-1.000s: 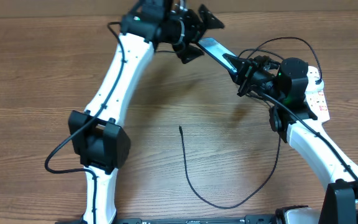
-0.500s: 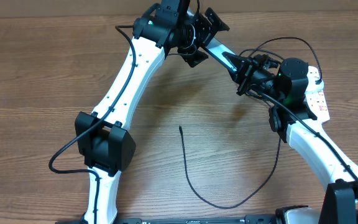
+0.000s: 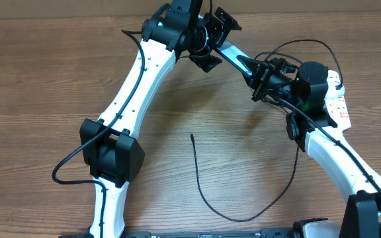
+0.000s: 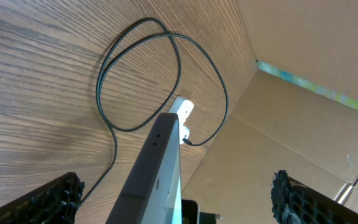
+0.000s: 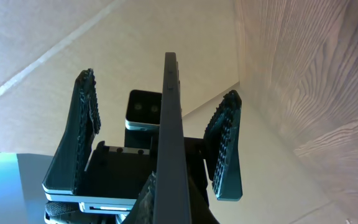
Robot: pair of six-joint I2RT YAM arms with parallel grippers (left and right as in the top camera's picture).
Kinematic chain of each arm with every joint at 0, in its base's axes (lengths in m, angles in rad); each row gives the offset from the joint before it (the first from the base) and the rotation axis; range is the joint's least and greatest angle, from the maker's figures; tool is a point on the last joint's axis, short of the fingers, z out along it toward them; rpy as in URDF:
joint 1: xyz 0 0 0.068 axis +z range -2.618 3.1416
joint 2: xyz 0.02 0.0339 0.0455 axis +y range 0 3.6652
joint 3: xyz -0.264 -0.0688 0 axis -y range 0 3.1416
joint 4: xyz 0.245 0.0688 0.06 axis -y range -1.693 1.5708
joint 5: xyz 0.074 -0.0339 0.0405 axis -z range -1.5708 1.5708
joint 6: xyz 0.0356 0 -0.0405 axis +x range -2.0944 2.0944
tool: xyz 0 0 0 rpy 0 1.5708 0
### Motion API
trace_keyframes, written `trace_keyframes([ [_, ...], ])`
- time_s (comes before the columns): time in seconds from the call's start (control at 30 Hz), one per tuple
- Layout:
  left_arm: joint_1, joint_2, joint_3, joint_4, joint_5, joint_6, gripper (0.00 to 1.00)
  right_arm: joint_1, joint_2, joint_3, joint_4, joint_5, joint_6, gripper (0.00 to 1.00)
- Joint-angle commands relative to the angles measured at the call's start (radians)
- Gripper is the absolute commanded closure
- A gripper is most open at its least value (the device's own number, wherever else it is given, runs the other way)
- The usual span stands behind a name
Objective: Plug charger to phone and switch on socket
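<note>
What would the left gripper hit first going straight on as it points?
Probably the phone, edge-on between the left gripper's open fingers and held by the right gripper; depth is unclear.

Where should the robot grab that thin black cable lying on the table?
Just behind the small connector tip of the charger, coming straight down from above. That end lies flat and nearly straight on the table, bare wood either side, so it can be pinched across. The open left hand looks free.
</note>
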Motion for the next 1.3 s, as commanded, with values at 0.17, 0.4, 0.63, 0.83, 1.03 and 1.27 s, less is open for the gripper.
trace_keyframes([
  [0.17, -0.002, -0.026, 0.019, 0.001, -0.012, -0.032, 0.08, 0.006, -0.003, 0.019, 0.022, -0.018, 0.026, 0.96],
  [0.4, -0.005, -0.026, 0.019, -0.002, -0.012, -0.032, 0.09, 0.006, -0.003, 0.019, 0.022, -0.018, 0.026, 0.96],
  [0.63, -0.015, -0.026, 0.019, -0.019, -0.013, -0.032, 0.14, 0.006, -0.003, 0.019, 0.044, -0.025, 0.052, 0.96],
  [0.83, -0.016, -0.026, 0.019, -0.019, -0.013, -0.032, 0.22, 0.006, -0.003, 0.019, 0.044, -0.031, 0.052, 0.96],
  [1.03, -0.016, -0.026, 0.019, -0.019, -0.013, -0.033, 0.29, 0.006, -0.003, 0.019, 0.044, -0.036, 0.052, 0.96],
  [1.27, -0.016, -0.026, 0.019, -0.020, -0.013, -0.032, 0.37, 0.006, -0.003, 0.019, 0.044, -0.040, 0.053, 0.96],
])
